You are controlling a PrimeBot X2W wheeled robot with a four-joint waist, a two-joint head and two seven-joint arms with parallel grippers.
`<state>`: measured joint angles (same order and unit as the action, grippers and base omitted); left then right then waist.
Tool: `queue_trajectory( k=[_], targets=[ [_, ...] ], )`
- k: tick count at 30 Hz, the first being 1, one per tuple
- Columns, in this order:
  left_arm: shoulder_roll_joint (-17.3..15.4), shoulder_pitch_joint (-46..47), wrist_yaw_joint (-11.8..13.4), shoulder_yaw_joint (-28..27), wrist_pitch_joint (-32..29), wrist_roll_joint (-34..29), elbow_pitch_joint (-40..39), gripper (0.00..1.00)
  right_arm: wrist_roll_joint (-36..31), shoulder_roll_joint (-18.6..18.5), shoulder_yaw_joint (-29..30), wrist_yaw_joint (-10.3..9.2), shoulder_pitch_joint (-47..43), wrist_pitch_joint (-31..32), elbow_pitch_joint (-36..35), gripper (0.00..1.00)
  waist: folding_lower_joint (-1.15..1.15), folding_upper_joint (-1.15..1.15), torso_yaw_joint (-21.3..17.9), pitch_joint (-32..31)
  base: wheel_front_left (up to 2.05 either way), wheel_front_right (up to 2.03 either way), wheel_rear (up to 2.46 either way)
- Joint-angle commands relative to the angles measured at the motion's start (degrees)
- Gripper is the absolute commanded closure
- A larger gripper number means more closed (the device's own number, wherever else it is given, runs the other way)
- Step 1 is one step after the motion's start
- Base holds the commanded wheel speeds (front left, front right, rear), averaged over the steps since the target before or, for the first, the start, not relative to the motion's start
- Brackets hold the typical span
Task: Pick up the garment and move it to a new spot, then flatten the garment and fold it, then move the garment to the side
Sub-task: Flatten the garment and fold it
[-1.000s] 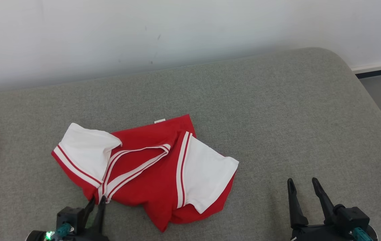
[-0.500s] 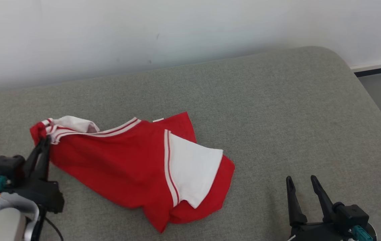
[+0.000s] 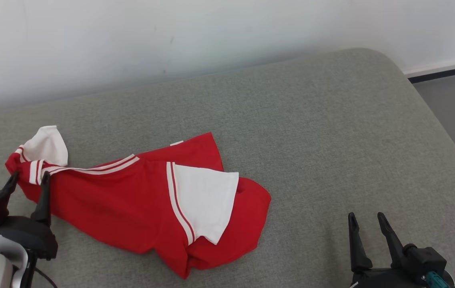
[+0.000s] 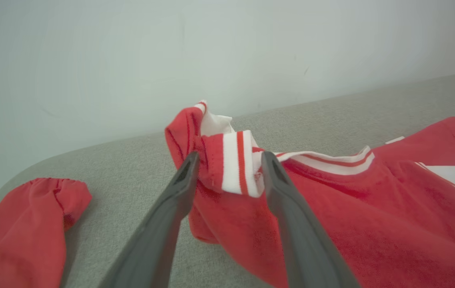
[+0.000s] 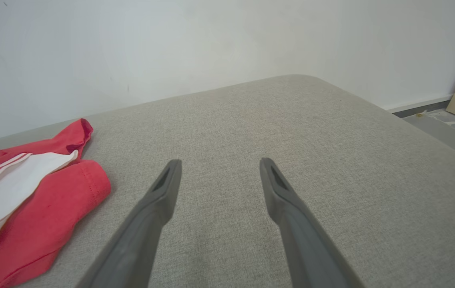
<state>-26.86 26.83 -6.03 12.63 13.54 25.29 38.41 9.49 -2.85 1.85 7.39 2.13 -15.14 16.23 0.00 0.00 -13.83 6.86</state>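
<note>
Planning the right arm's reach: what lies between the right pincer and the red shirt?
Bare grey cushion separates the right pincer from the red shirt; the head view shows it.

the garment [image 3: 131, 200] lies on the padded surface [image 3: 311, 120] left of centre, the wall [image 3: 171, 32] behind it, its left end bunched between the left gripper [image 3: 30, 175] fingers, another cloth [image 4: 19, 228] farther left, the right gripper [image 3: 365, 216] well apart to the right.

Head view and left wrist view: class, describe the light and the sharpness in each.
Head view: soft, even light, a faint shadow under the shirt, no glare on the couch. Left wrist view: the fingers of the left end effector blur toward the bottom edge, while the shirt's stripes look sharp.
</note>
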Motion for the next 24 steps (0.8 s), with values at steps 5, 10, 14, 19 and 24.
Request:
queue_trajectory(
  k=[5,10,14,19,24],
  targets=[
    [0.6,-3.3,1.7,-1.3,1.1,1.0,-3.6,0.0,0.0,0.0,0.3,0.2,-0.9,-0.1,0.2,0.0,0.0,0.0,2.8,-1.6,0.0,0.0,0.0],
    [1.1,-7.1,3.7,-1.8,1.3,0.8,-10.7,0.0,-0.1,0.0,0.1,0.2,-1.0,-0.1,0.1,0.0,0.0,0.0,4.6,-2.2,0.0,0.0,0.0],
    [2.6,-9.4,4.4,0.0,0.4,0.1,-16.5,0.0,-0.1,0.0,-0.1,0.2,-1.1,-0.1,0.2,0.0,0.0,0.0,5.3,-2.3,0.0,0.0,0.0],
    [5.9,-8.4,4.0,4.2,-2.2,-0.5,-21.0,0.0,-0.1,0.0,-0.7,0.2,-0.5,-0.1,0.4,0.0,0.0,0.0,5.2,-1.9,0.0,0.0,0.0],
    [8.9,-5.7,3.2,7.7,-4.1,-1.3,-20.6,0.0,0.1,0.0,-1.4,0.2,0.2,-0.1,0.2,0.0,0.0,0.0,3.9,-0.9,0.0,0.0,0.0]
  ],
)
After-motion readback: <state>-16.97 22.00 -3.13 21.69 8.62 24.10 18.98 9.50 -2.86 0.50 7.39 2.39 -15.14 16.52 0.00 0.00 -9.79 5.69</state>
